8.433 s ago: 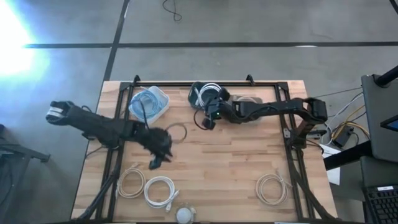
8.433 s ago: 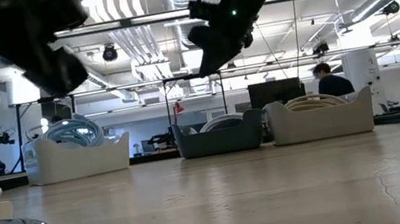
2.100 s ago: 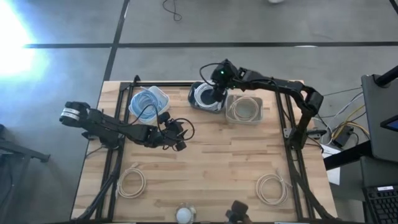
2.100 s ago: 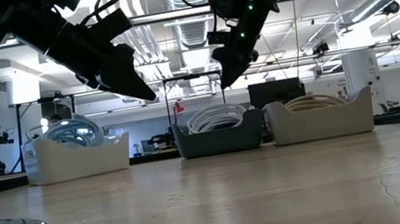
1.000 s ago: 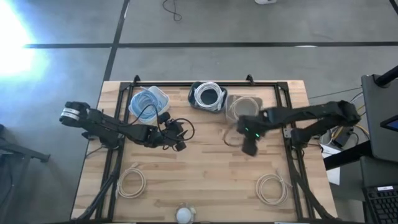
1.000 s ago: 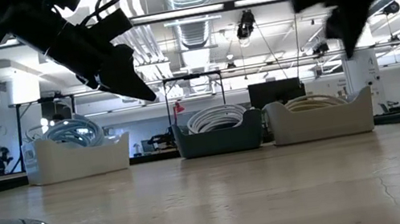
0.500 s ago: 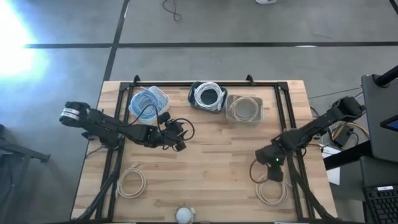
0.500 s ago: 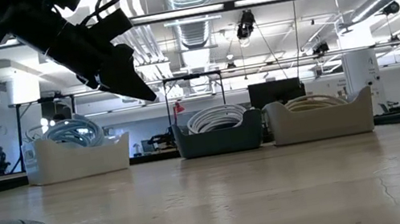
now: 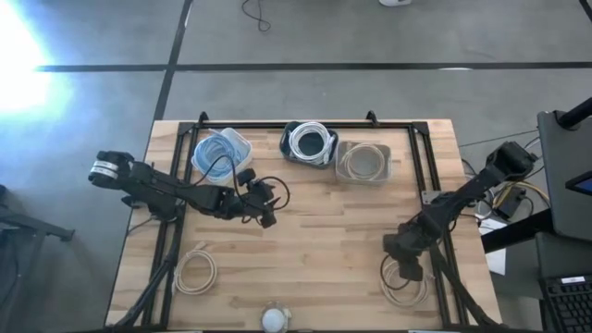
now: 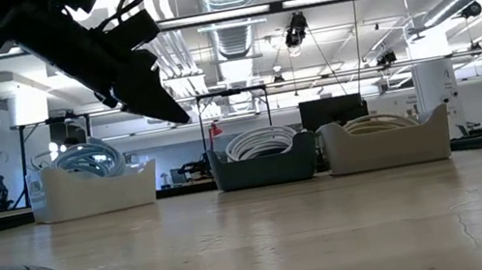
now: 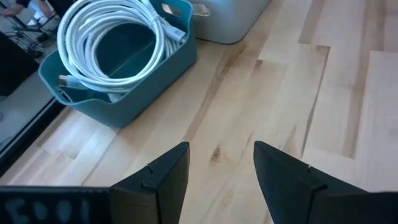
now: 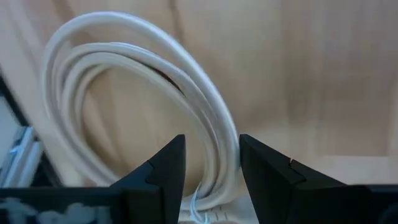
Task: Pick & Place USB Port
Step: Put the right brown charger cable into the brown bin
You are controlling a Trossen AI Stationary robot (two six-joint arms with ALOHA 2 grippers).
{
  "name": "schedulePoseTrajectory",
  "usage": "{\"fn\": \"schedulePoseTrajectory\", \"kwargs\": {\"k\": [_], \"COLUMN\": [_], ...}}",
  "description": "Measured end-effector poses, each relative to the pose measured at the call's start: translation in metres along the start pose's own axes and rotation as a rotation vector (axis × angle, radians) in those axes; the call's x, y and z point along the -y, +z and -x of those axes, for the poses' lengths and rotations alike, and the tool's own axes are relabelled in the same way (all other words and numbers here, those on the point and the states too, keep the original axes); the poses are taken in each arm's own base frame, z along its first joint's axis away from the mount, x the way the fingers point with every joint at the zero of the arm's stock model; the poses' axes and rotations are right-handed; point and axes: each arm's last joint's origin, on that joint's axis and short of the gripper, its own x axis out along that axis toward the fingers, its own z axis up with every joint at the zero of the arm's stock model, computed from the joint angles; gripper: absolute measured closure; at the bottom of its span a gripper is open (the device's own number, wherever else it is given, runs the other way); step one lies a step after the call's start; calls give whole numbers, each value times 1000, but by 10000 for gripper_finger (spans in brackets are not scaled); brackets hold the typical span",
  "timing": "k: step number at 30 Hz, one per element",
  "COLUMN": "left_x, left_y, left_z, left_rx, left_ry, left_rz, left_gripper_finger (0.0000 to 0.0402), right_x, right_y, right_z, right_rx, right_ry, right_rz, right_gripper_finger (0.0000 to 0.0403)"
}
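Note:
A coil of cream cable (image 9: 388, 285) lies flat on the wood near the table's near right corner. My right gripper (image 9: 412, 266) hovers just over it, open. In the right wrist view (image 12: 211, 171) its two fingers stand on either side of the coil's bundled strands (image 12: 219, 134), and I see no touch. My left gripper (image 9: 266, 215) waits open, raised above bare wood left of the table's middle (image 10: 151, 96) (image 11: 221, 168). A second cream coil (image 9: 194, 271) lies near the near left corner.
Three bins stand in a row at the far edge: a clear one with blue cable (image 9: 222, 153), a teal one with white cable (image 9: 310, 143) (image 11: 118, 56), and a grey one with cream cable (image 9: 363, 162). A round object (image 9: 273, 321) sits at the near edge.
My right gripper has swung from the teal bin toward the table's near right corner and come down over the cream coil. In the low view it has left the picture to the right. The left arm has moved sideways too.

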Motion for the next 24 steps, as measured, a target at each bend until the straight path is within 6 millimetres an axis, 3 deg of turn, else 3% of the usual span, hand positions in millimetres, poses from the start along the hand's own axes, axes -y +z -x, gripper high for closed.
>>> {"fn": "schedulePoseTrajectory", "kwargs": {"k": [16,21,24], "left_x": [0,0,0], "left_y": [0,0,0], "left_z": [0,0,0], "left_rx": [-3,-3,-3], "left_ry": [-7,-6,-5], "left_rz": [-29,-48,-61], "left_gripper_finger": [204,204,204], "right_x": [-18,-32,-44], "right_y": [-1,6,15], "right_z": [-28,-23,-19], "right_rx": [-55,-22,83], "right_ry": [-159,-188,-191], "right_rz": [64,150,218], "right_gripper_finger": [262,297,334]}}
